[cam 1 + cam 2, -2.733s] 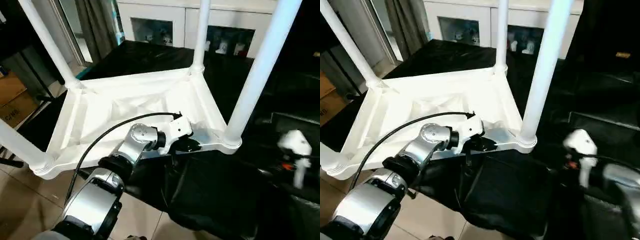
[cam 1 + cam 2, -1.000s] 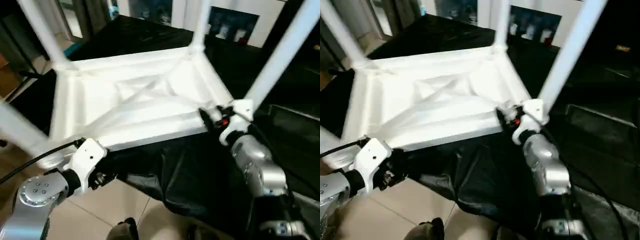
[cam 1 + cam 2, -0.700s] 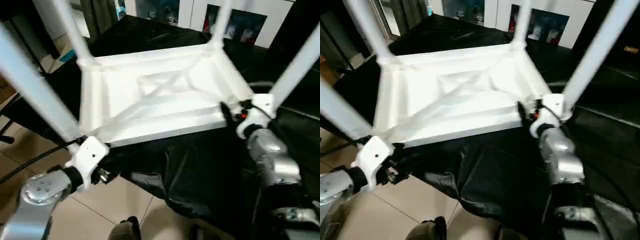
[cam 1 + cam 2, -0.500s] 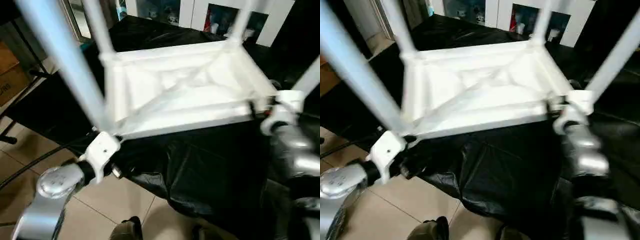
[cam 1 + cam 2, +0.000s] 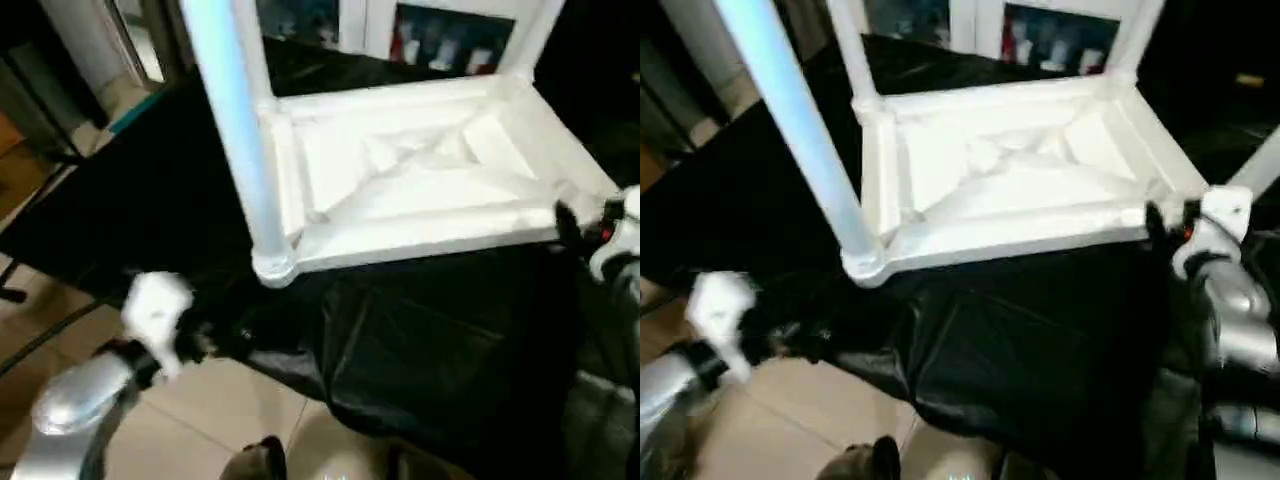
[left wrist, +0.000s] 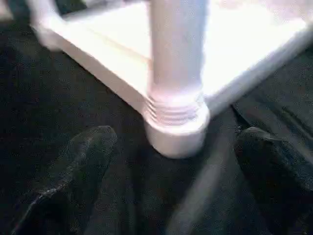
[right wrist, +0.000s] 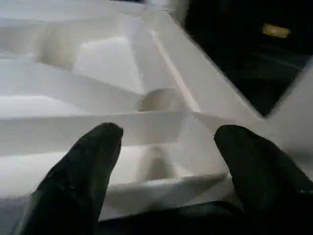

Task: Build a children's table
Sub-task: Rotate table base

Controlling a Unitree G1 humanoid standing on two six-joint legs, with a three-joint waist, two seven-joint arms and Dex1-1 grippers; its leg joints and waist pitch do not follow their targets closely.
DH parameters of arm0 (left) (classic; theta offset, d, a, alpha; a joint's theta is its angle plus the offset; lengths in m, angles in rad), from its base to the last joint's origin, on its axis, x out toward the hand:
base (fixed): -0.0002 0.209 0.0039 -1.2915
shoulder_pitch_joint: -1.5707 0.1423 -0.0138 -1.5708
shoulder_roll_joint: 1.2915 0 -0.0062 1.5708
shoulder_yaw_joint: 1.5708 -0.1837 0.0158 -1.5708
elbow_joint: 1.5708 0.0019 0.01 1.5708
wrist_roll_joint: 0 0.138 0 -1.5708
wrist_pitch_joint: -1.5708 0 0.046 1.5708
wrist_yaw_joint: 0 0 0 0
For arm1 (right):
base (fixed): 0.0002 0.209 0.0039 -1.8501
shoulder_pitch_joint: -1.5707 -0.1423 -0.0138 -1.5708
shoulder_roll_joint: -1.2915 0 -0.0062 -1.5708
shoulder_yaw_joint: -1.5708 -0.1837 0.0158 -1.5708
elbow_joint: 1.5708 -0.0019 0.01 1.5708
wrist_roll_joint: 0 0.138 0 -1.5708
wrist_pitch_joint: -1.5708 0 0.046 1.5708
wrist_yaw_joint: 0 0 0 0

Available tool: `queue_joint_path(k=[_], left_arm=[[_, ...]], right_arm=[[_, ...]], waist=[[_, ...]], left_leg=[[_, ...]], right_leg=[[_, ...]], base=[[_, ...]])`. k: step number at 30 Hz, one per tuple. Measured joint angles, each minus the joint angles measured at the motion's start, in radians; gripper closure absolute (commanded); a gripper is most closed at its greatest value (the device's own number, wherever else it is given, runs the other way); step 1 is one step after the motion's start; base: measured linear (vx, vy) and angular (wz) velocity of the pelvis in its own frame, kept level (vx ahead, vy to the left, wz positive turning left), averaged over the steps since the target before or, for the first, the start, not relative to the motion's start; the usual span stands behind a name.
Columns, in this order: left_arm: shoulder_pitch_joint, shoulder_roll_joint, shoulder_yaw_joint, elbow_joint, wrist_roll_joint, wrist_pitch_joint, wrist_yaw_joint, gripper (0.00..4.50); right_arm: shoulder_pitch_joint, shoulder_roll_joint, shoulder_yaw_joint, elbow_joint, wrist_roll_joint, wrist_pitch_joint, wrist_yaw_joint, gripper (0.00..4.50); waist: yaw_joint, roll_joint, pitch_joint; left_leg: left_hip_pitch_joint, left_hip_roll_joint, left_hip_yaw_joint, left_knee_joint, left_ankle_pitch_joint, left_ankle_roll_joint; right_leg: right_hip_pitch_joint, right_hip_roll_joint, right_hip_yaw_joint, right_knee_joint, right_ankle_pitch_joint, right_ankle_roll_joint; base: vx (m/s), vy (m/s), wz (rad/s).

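Note:
The children's table (image 5: pixel 420 170) lies upside down on a black cloth, ribbed underside up, legs standing in the corner sockets. The near left leg (image 5: pixel 232 130) rises from its socket (image 6: pixel 177 132). My left gripper (image 5: pixel 220 340) hangs open below and left of that corner, apart from it, and its black fingers (image 6: pixel 88 156) face the socket. My right gripper (image 5: pixel 1162 222) is at the near right corner, open. Its fingers (image 7: pixel 83 171) stand wide on either side of the rim. I cannot tell whether they touch it.
The black cloth (image 5: pixel 430 340) drapes over the work surface's front edge down to a tiled floor (image 5: pixel 200 430). A white cabinet with glass doors (image 5: pixel 450 30) stands behind the table. The tall legs (image 5: pixel 845 40) stick up around the work area.
My left gripper has opened wider and drawn back down and left from the near left corner. The right gripper stays at the near right corner. The camera has swung, shifting the whole picture.

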Motion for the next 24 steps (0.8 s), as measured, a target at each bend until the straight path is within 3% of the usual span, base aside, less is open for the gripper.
queue_joint_path(k=[7, 12, 19, 24], left_arm=[[-0.085, -0.037, 0.003, 0.047, -0.073, -0.026, 0.012, 0.05], [-0.189, -0.051, -0.005, 0.16, -0.067, -0.048, 0.036, 0.05], [-0.353, -0.097, -0.002, 0.35, -0.11, -0.07, 0.045, 0.05], [-0.398, -0.123, -0.033, 0.366, -0.212, -0.061, -0.068, 0.05]], right_arm=[[0.187, 0.073, 0.041, -0.271, 0.09, 0.071, 0.083, 0.81], [0.249, 0.088, 0.034, -0.316, 0.095, 0.099, 0.068, 0.81], [0.255, 0.122, 0.03, -0.337, 0.071, 0.152, -0.021, 0.81], [0.206, 0.138, 0.063, -0.282, 0.025, 0.162, -0.052, 0.81]], waist=[[0.006, -0.004, -0.002], [0.004, -0.009, -0.005], [0.006, -0.011, -0.006], [0.003, -0.014, -0.008]], left_leg=[[0.001, 0.001, 0.002, 0.0, -0.003, -0.005], [0.001, 0.001, 0.003, 0.001, -0.002, -0.005], [0.001, 0.001, 0.003, 0.006, -0.002, -0.003], [0.001, 0.0, 0.003, 0.008, -0.001, -0.003]], right_leg=[[0.001, 0.0, 0.0, 0.001, 0.002, 0.001], [0.001, -0.001, 0.001, 0.001, 0.005, 0.001], [0.0, -0.001, 0.002, 0.005, 0.006, 0.002], [-0.001, -0.002, 0.002, 0.008, 0.006, 0.002]], base=[[0.0, 0.0, 0.0], [0.0, 0.0, 0.0], [0.0, 0.0, 0.0], [0.0, 0.0, 0.0]])
